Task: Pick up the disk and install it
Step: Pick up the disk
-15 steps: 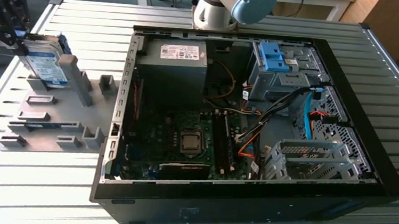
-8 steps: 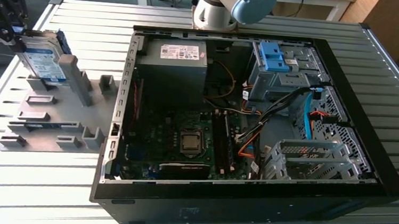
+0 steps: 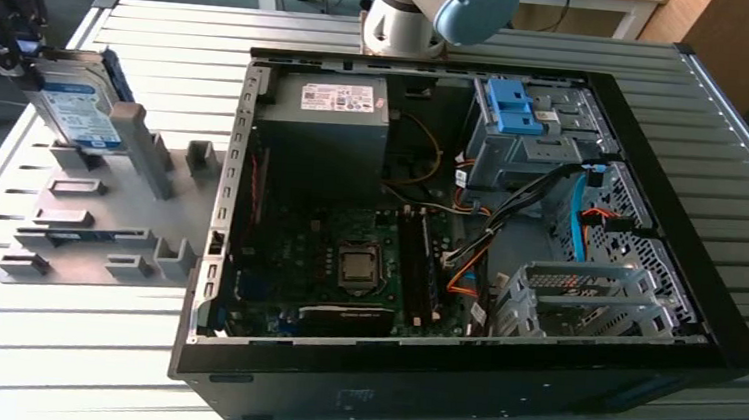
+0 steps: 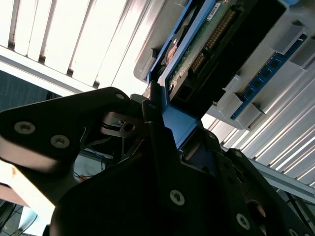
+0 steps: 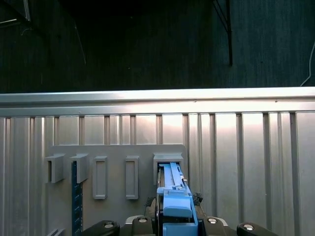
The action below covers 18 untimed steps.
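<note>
The black gripper [image 5: 175,220] is clenched on the flat silver disk with a blue plastic frame [image 3: 81,112], standing up in the grey slotted rack [image 3: 106,224]. Pulled crooked, it could catch on the rack's slot and slip out

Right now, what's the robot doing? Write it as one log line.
fingers: shut on disk | disk: upright at grey rack | computer case: open, disk not installed

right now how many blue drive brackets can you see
2. One frames the disk that the gripper holds at the exterior view's left; the other bracket sits atop the drive cage inside the computer case. More may be hidden.
</note>
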### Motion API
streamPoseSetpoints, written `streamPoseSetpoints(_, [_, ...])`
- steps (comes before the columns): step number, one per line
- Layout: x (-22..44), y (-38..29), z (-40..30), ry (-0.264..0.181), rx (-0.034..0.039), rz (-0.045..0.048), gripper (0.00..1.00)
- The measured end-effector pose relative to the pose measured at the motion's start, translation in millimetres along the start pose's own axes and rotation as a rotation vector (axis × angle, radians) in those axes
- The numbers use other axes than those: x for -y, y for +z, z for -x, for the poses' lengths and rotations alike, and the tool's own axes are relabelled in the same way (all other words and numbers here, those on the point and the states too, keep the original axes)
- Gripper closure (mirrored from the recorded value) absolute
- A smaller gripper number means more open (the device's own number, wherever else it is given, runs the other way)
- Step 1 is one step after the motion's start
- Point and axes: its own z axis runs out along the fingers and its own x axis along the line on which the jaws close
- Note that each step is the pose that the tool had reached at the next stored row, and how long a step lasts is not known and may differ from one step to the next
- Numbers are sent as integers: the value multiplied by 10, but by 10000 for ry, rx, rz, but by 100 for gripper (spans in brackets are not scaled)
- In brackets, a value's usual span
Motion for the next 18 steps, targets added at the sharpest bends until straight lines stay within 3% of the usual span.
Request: streamPoseSetpoints(18, [-2, -275, -4, 0, -11, 0, 64])
